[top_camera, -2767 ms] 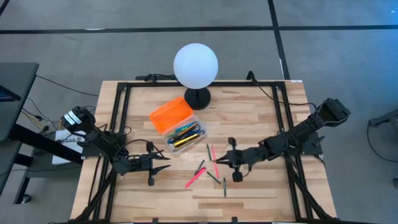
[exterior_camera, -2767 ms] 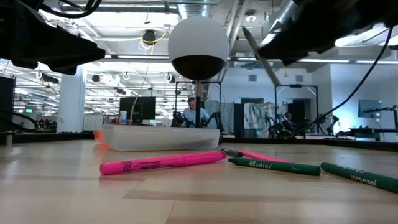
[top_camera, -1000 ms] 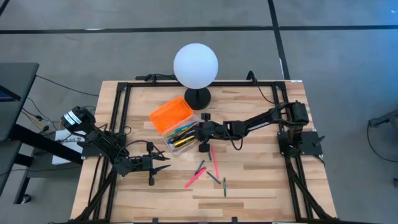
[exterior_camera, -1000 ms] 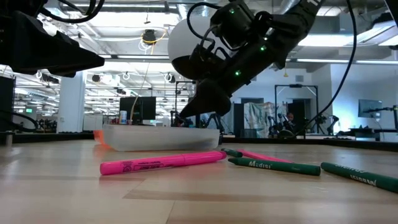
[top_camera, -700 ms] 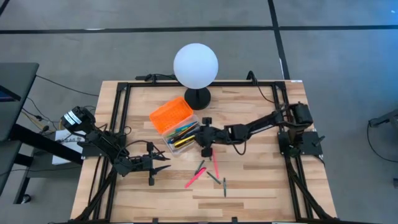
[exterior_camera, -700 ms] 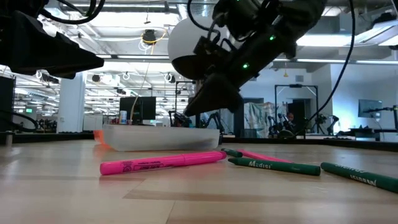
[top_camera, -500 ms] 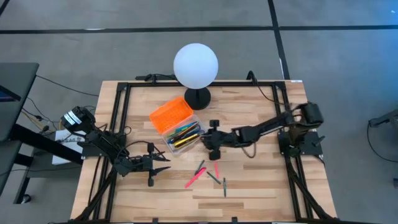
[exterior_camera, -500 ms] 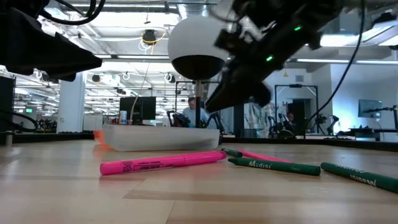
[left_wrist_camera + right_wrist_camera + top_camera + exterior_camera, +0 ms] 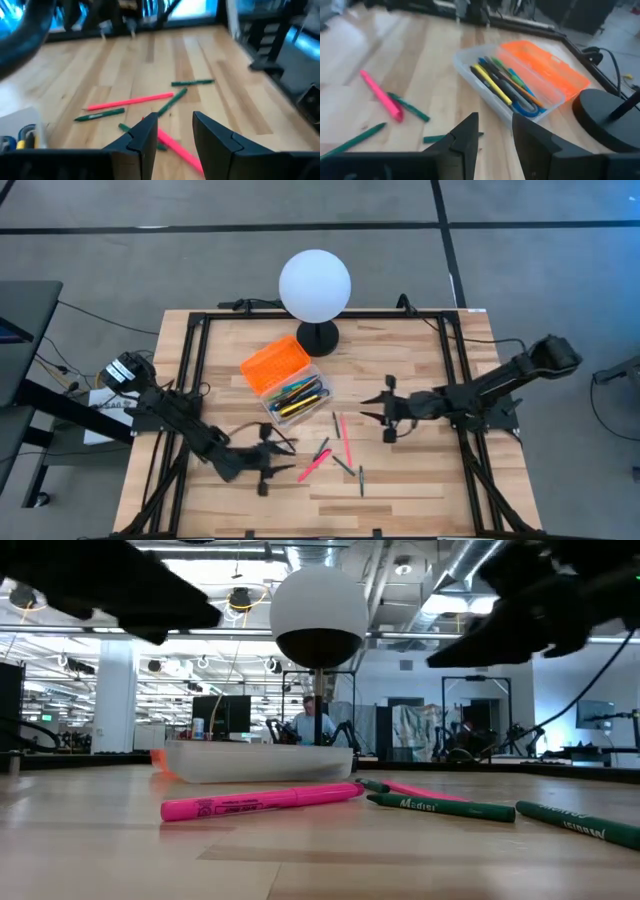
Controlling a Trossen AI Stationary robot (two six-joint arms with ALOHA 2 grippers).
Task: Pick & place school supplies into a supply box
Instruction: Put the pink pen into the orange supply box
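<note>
We've got the supply box (image 9: 296,397) sitting mid-worktop (image 9: 420,480), long axis diagonal, orange lid (image 9: 274,364) flipped open toward the lamp (image 9: 315,286). Loose on the wood we count two pink markers (image 9: 316,465) and about four green pencils (image 9: 343,465), all lying flat at different angles. The left end effector (image 9: 283,457) hovers just beside them, jaws parted, empty. The right end effector (image 9: 377,415) hangs between box and arm base, also parted, empty.

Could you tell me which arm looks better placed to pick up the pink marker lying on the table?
Probably the left: the left gripper is open beside the pink marker, while the open right gripper hangs farther off.
</note>
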